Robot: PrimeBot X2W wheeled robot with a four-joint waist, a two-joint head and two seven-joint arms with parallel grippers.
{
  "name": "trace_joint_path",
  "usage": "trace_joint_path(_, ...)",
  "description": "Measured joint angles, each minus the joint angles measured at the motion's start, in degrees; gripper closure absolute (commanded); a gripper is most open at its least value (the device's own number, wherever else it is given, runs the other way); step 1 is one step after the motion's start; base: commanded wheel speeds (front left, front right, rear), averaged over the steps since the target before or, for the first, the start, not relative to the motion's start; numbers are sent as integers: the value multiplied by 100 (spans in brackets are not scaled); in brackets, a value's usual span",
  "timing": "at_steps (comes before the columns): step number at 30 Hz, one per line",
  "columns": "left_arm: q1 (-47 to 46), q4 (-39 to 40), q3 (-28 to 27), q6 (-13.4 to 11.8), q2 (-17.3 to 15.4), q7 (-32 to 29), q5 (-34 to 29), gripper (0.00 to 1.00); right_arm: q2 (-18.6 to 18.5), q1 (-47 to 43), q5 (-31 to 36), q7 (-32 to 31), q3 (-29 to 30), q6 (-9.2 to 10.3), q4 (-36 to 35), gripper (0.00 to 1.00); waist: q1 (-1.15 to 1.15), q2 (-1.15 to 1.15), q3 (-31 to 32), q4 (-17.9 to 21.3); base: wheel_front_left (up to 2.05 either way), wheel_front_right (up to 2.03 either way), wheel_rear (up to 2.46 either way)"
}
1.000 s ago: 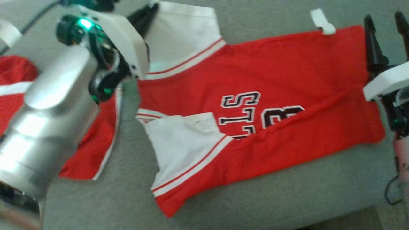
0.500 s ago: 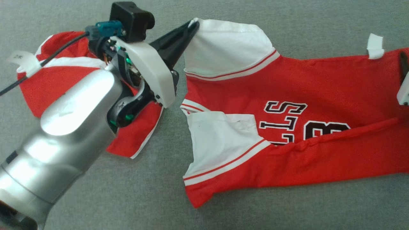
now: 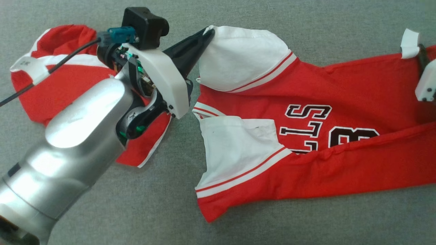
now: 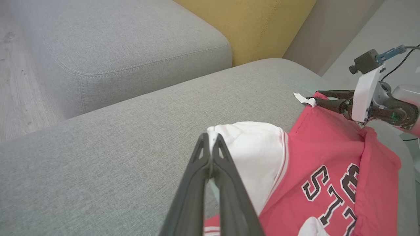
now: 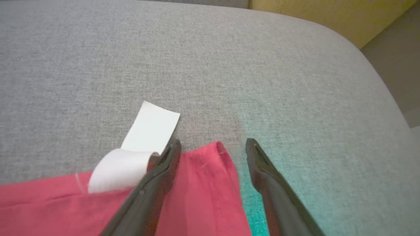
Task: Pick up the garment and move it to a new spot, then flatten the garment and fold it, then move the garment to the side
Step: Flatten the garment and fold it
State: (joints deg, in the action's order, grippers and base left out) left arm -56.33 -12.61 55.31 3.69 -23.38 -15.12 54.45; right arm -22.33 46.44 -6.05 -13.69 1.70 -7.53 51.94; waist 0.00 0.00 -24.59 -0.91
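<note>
Jersey (image 3: 306, 95), red with white sleeves and dark outlined block lettering (image 3: 306, 124), spread sideways over a grey sofa cushion (image 3: 136, 204), neck end toward the robot's left, hem toward its right. Long crease running through the lower half, part of the lettering tucked under it. Far white sleeve (image 3: 242, 58) puffed up into a soft dome, its outer edge pinched by the left claw (image 3: 207, 32), both dark fingers pressed tight together on the cloth. Same pinch clear from the left wrist, white fabric caught at the tips of the closed left claw (image 4: 210, 137). Near white sleeve (image 3: 235, 149) flat on the jersey front, edged with red and white stripes. Right claw (image 3: 422, 56) at the far hem corner, spread wide and gripping nothing. From the right wrist, right claw (image 5: 213, 144) astride that corner: one finger over red cloth just beside a looped white tag (image 5: 144, 137), the other over bare grey cushion; contact with the fabric impossible to tell. Second red garment (image 3: 51, 85), white-trimmed and tagged, crumpled behind the left arm. Yellow cushion (image 4: 256, 26) and pale wooden floor (image 4: 16, 82) beyond.
</note>
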Motion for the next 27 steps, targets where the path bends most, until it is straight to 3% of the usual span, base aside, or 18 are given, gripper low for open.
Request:
trace_joint_path(3,-2,-8,-3,-15,-12,0,0,100,-21,123,-164,18,-232,0,119,0,0,0,-38,0,0,0,0)
trace_joint_path(5,-3,-34,-4,-18,-14,0,0,100,-45,186,-304,19,-371,0,181,100,0,0,-45,3,0,0,0)
trace_joint_path(14,-52,-425,-170,-123,-69,203,-10,100,-57,272,-804,754,-497,0,227,100,0,0,34,131,0,0,0)
trace_joint_path(20,-521,-995,-177,-132,-59,472,-396,100,-59,576,-1405,1223,-478,0,135,100,0,0,52,263,0,0,0)
trace_joint_path(27,-1131,-1831,-176,-120,285,1225,-958,100,-185,672,-1774,1661,-612,0,62,100,0,0,6,345,0,0,0)
